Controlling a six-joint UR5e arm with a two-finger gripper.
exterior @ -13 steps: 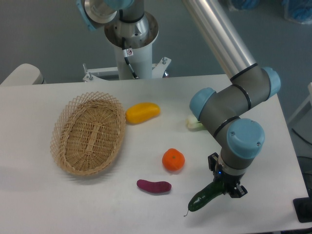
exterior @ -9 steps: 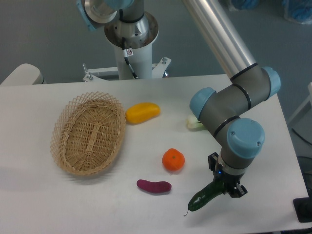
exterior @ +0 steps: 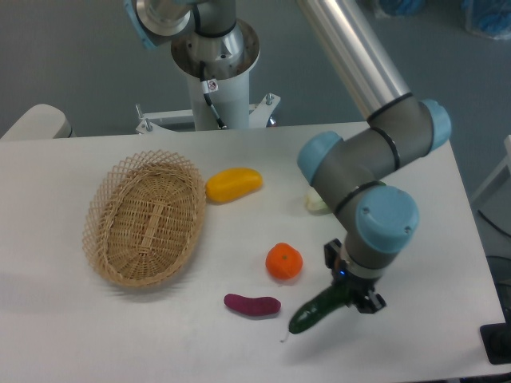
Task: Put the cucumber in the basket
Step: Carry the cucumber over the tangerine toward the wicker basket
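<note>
White table (exterior: 399,351) under grey backdrop. My gripper (exterior: 349,294) at near right, clamped on the cucumber (exterior: 316,309); it slants down-left, stem tip toward the table, apparently lifted clear, though contact is hard to judge from this angle. Purple sweet potato (exterior: 252,304) just left of it, orange (exterior: 284,262) above that. Yellow fruit (exterior: 233,183) beside the basket (exterior: 147,217), well apart at left

You see the white table (exterior: 120,335): tan wicker basket (exterior: 145,218) at nine o'clock, yellow mango (exterior: 233,184), orange (exterior: 283,262), purple sweet potato (exterior: 251,305) central.
</note>
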